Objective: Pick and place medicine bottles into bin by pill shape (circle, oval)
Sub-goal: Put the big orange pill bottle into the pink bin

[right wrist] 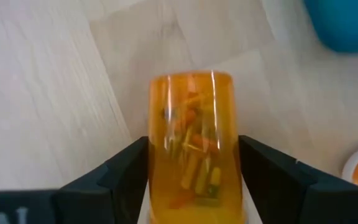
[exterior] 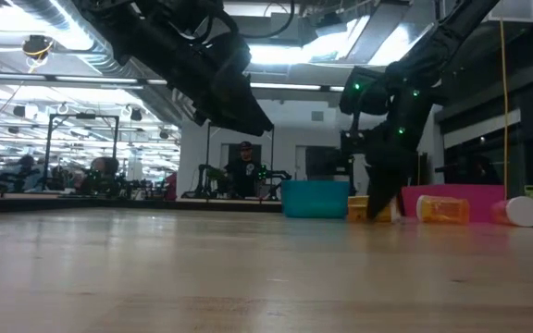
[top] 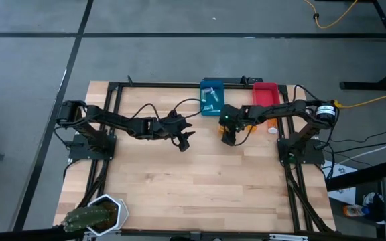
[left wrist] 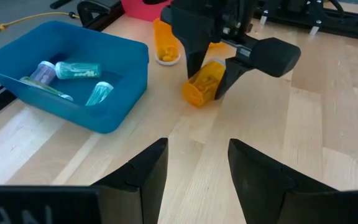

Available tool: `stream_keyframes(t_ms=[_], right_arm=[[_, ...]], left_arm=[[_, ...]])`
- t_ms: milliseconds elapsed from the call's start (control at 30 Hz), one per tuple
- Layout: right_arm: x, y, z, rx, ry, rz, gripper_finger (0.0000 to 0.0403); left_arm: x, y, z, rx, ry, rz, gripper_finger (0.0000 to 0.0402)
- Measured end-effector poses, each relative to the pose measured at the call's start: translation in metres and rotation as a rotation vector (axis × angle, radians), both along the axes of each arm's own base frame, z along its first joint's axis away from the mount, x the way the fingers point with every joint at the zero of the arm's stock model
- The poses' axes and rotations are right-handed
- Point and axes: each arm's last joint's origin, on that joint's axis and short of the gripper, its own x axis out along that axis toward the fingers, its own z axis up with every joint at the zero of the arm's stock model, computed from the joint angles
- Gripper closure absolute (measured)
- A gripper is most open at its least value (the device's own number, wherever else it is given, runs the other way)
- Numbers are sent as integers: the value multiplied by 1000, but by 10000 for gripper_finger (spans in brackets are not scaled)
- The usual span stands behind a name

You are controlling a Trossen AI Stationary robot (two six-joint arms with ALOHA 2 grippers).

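Right gripper (left wrist: 211,78): down at the table beside the blue bin (left wrist: 120,46); fingers flank an orange bottle (right wrist: 191,155); grasp or release, cannot tell
Orange bottle: lying on its side on the wood
Left gripper (left wrist: 194,165): raised, jaws parted, holding nothing
Blue bin: several bottles inside

Pale wooden desk (top: 193,194), planks running across. At its far edge sit a blue bin (top: 211,95) and a red bin (top: 265,94) side by side. Orange bottles (left wrist: 165,38) lie on the wood near them, and a white hexagonal pot (top: 106,213) sits at the near-left corner.
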Motion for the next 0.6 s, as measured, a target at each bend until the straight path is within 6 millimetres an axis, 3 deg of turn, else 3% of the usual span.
stream_keyframes(t_ms=[600], right_arm=[[0, 0, 2, 20, -8, -75, 214]], left_arm=[[0, 0, 0, 0, 0, 0, 239]])
